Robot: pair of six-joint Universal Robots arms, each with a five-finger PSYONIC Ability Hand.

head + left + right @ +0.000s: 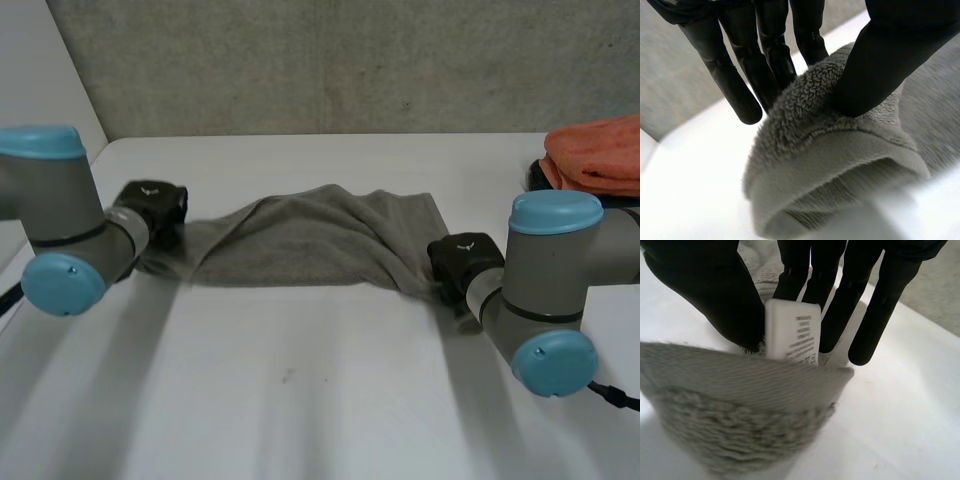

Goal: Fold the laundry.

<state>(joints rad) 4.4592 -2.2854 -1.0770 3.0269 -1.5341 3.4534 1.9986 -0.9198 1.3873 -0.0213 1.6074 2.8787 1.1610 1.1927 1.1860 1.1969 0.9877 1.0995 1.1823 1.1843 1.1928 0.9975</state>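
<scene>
A grey towel (300,240) stretches across the white table between my two hands, sagging in the middle. My left hand (150,212) holds its left end; in the left wrist view the thumb (885,55) presses the fluffy towel edge (830,150) against the fingers (770,55). My right hand (462,262) holds the towel's right end. In the right wrist view its thumb (715,295) and fingers (840,295) pinch the towel edge (740,405) beside a white care label (792,332).
A folded orange towel (597,155) lies at the table's (320,400) far right, just behind my right arm. A grey concrete wall rises behind the table. The table's left edge runs close to my left arm.
</scene>
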